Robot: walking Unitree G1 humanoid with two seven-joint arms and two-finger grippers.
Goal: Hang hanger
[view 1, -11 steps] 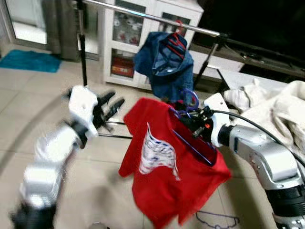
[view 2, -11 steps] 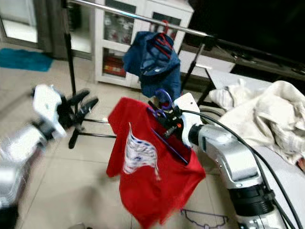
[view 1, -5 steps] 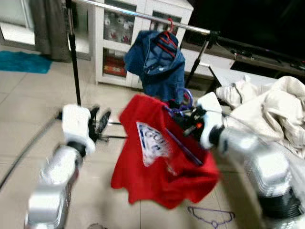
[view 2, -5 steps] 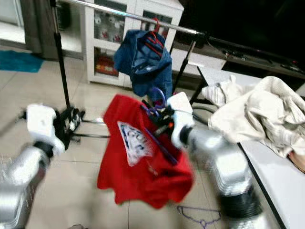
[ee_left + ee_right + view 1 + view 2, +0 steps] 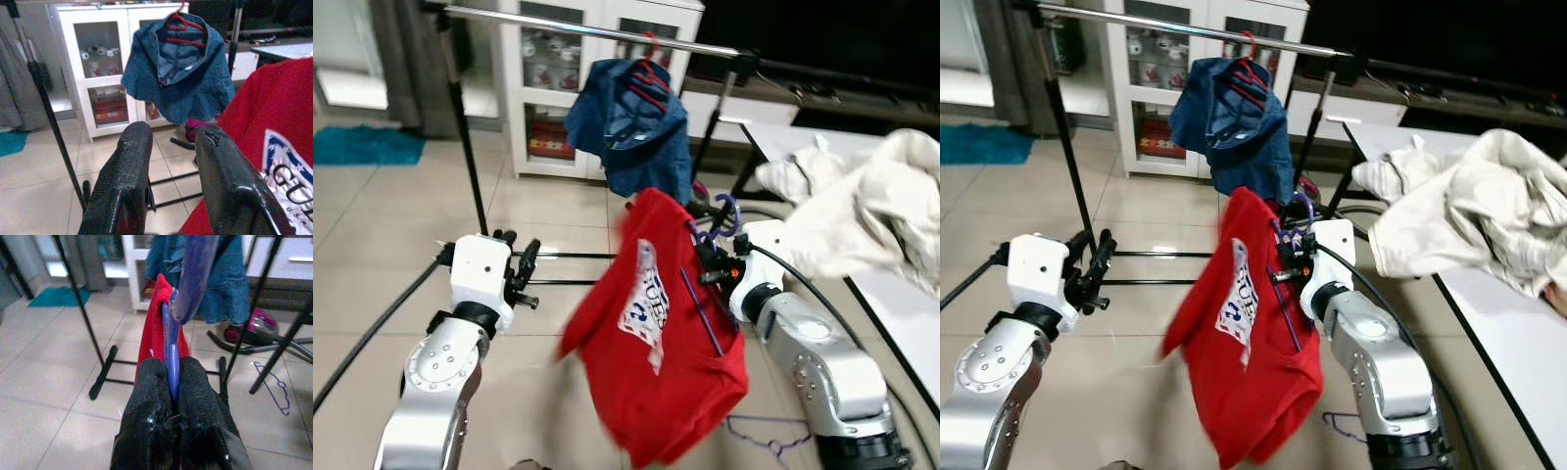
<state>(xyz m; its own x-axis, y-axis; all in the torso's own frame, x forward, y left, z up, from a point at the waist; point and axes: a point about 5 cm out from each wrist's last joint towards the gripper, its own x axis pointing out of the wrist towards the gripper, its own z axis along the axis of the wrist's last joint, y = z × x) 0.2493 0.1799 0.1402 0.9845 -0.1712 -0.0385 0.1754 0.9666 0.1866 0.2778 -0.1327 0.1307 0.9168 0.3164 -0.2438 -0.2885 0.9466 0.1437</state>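
Right hand (image 5: 707, 262) clenched on purple hanger (image 5: 172, 357), red T-shirt (image 5: 656, 343) draped on it. Not hung yet: hanger in air, below rail (image 5: 597, 27), at 5 o'clock from hung blue garment (image 5: 631, 122). Hook (image 5: 726, 211) points up toward rail; hanger's long axis slants down toward floor. Lift and hook-over remain. Left hand (image 5: 519, 269) released, empty, at 9 o'clock of shirt.

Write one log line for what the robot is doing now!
right pincer: shut on purple hanger | red shirt: hanging from it | left pincer: open, empty | rail: above
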